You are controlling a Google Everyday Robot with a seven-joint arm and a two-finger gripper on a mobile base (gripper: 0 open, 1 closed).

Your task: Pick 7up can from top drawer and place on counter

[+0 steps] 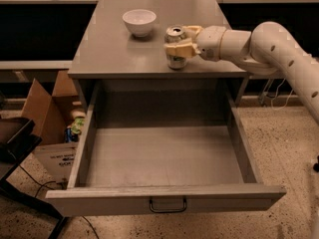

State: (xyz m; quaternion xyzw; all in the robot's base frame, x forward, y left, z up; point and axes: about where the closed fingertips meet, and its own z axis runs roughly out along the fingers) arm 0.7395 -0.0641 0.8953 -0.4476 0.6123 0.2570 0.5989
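Note:
The 7up can point(175, 59), silvery with a shiny top, stands upright on the grey counter point(119, 49) near its front edge, right of the middle. My gripper point(181, 40) reaches in from the right and its cream fingers point(177, 49) clasp the can's upper half, one in front and one behind. The top drawer point(164, 158) is pulled fully open below the counter. Its grey inside holds nothing, and its dark handle point(168, 205) is on the front panel.
A white bowl point(139, 22) stands on the counter behind and left of the can. An open cardboard box point(50, 123) sits on the floor left of the cabinet, and a dark chair point(15, 143) is at the far left. Cables hang at the right.

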